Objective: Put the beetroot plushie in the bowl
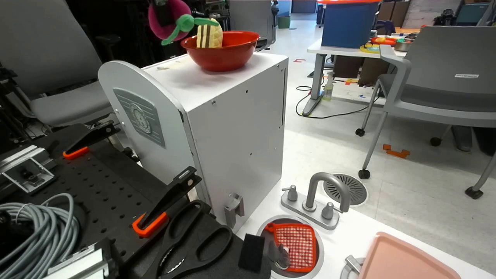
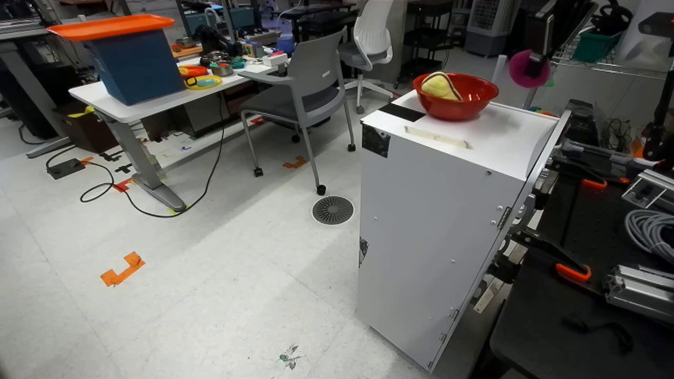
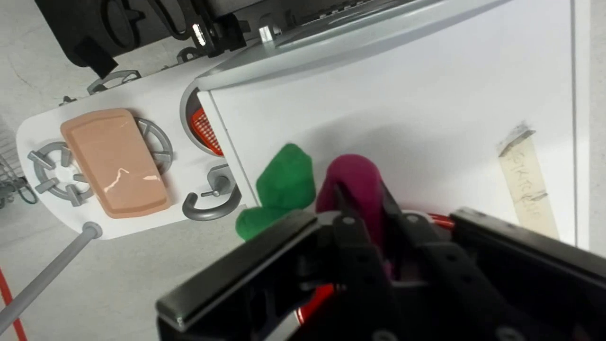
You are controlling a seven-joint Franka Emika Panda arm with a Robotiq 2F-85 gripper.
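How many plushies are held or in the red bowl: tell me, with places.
2: the beetroot plushie, gripped in midair by the end effector, and the yellow striped plushie, inside the red bowl. The bowl's wall could hide more.

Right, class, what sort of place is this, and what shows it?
Probably a lab or workshop: a perforated black bench with clamps along its edge and coiled cable on it.

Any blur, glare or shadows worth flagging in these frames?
Wrist view: gripper blurred in the foreground, white glare streaks on the pink tray, soft shadow across the white cabinet top; in an exterior view, small bright highlights inside the red bowl.
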